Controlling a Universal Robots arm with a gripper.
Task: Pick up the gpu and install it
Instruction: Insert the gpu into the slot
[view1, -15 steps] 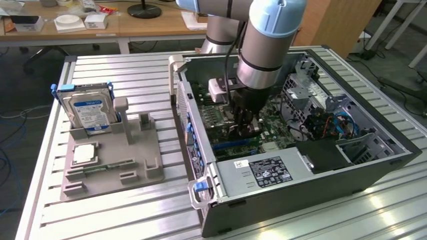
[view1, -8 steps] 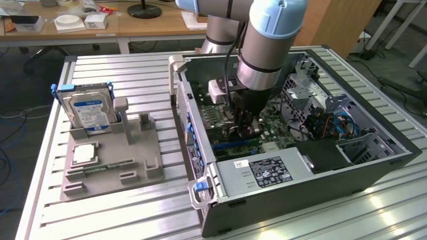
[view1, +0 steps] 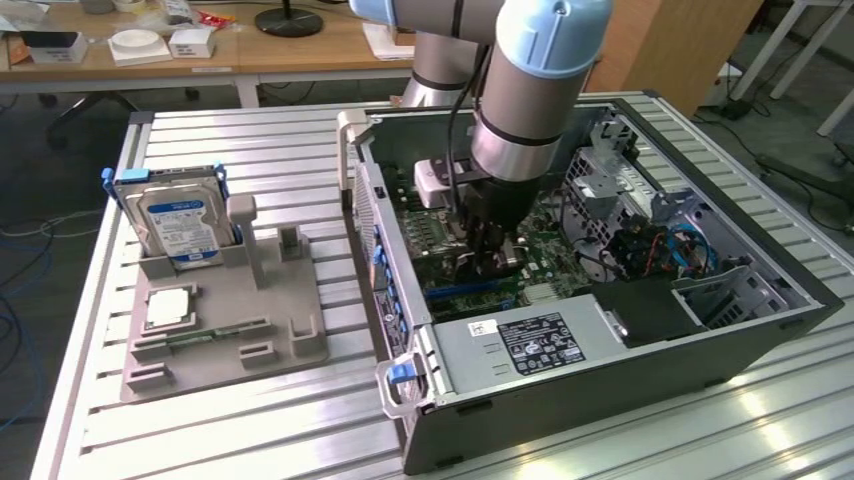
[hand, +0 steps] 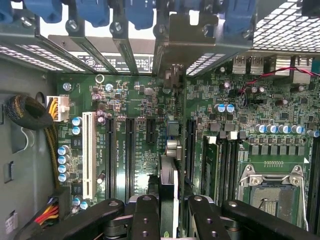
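The gpu (hand: 168, 182) is a thin dark card seen edge-on in the wrist view, standing over the green motherboard (hand: 135, 107) between two long black slots. My gripper (hand: 170, 209) is shut on it, one black finger (hand: 145, 215) on each side of the card. In the exterior view the gripper (view1: 487, 255) reaches down into the open computer case (view1: 747, 330), low over the motherboard near the case's rear wall. The card there is mostly hidden by the fingers. Whether its edge sits in a slot I cannot tell.
A grey fixture (view1: 220, 330) on the exterior view's left holds an upright hard drive (view1: 180, 225), a processor (view1: 171, 308) and a memory stick (view1: 200, 338). Inside the case are the power supply (view1: 534, 345), a white slot (hand: 89, 150), the processor socket (hand: 272, 185) and a cable bundle (hand: 30, 112).
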